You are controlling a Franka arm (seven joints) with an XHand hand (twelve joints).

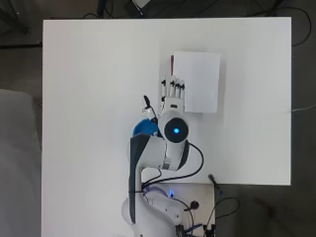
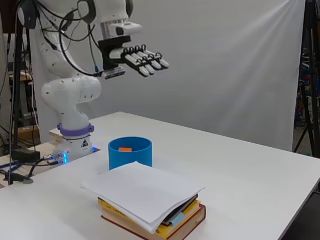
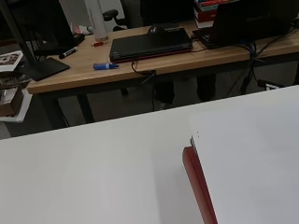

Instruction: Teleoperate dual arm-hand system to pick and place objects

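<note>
A stack of books [image 2: 160,220] lies on the white table [image 1: 89,89], topped with white paper sheets [image 1: 196,81]; the bottom book has a red cover [image 3: 198,184]. Close to the arm's base stands a blue cup [image 2: 130,152] with a small orange thing [image 2: 125,149] inside. From above, the cup [image 1: 144,128] is partly hidden by the arm. My hand [image 2: 142,59] hovers high over the table with its fingers straight and nothing in it. In the overhead view the hand [image 1: 173,94] overlaps the left edge of the sheets.
The table's far edge [image 3: 93,126] shows in the wrist view, with a wooden desk [image 3: 140,58] and a laptop in the room behind it. Cables and a black stand [image 2: 17,125] sit by the arm's base.
</note>
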